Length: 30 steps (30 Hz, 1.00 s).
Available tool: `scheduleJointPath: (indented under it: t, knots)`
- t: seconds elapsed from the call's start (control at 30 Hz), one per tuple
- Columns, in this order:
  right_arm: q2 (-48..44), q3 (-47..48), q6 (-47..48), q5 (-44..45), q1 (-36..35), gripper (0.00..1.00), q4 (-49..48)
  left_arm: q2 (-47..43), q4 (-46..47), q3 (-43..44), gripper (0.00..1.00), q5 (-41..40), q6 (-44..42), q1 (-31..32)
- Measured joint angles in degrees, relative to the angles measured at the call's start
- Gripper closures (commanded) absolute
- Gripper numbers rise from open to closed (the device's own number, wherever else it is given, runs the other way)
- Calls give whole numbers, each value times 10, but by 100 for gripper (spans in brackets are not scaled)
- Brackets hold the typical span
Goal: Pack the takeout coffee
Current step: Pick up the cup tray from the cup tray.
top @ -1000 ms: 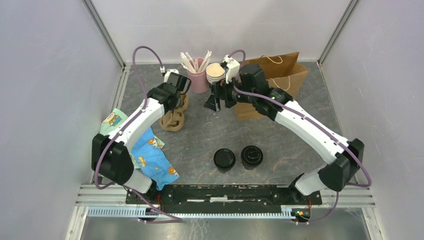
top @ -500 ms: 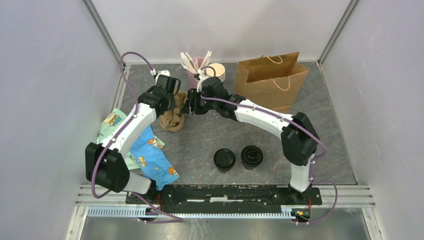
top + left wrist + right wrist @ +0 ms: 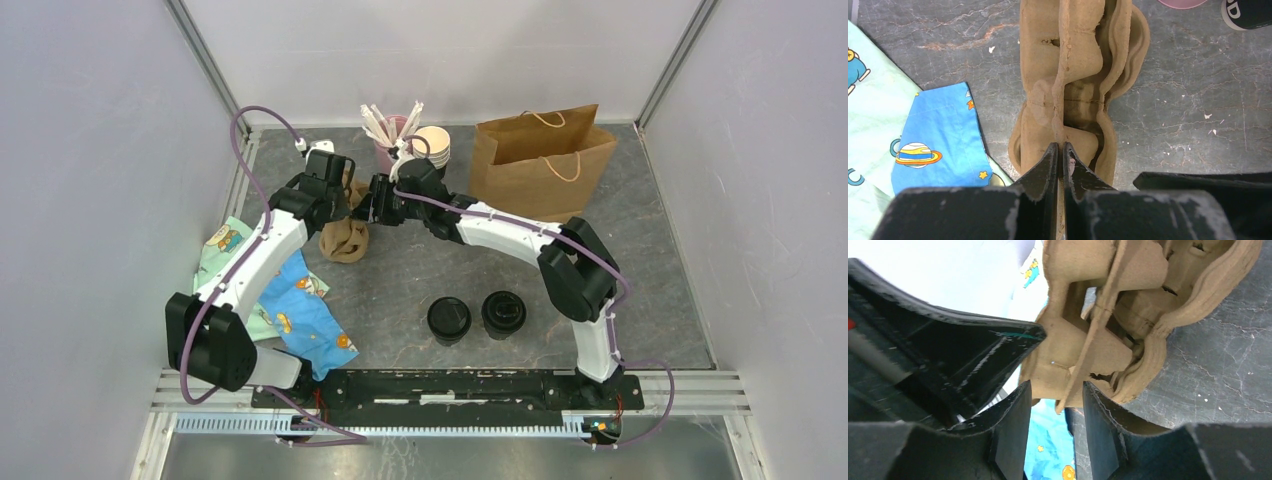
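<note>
Both arms are stretching far forward, wrists nearly meeting. The left gripper [image 3: 1058, 146] is pinching a carrier [image 3: 1073, 75]; the right gripper [image 3: 1057, 392] is gaping astride its rib.

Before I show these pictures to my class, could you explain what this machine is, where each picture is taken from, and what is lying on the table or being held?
These are two robot arms bolted at the table's near edge, each ending in a two-finger tool. The wide picture looks down from above and behind them. The other two come from a camera on each wrist.

On the grey table are a brown paper bag, a pink cup of stirrers, a stack of cream cups, a patterned cloth, a small black lidded cup that is probably the coffee, and a similar black round item.

The left tool is shut on the thin rib of a cardboard cup carrier. The right tool is open, with a finger on either side of the same carrier.
</note>
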<state>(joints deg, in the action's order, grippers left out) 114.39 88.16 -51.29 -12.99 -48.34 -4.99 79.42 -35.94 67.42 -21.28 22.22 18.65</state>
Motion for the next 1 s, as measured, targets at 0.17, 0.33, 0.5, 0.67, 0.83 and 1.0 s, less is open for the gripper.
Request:
scheduleJointPath:
  t: [0.17,0.33,0.5,0.67,0.83,1.0]
  knots:
    - [26,0,-1,2,0,61,0,0,-1,1,98,-1,0,0]
    - [52,11,-5,0,-2,78,7,1,-17,20,98,-8,0,0]
    - [66,23,-30,-3,-3,89,7,4,-35,68,98,-21,0,0]
    - [66,3,-78,-4,-4,94,-34,8,-79,147,98,-52,0,0]
    - [66,-44,-140,-10,-3,93,-89,7,-108,208,98,-73,0,0]
    - [65,-78,-195,-8,-3,93,-142,-7,-128,223,98,-76,0,0]
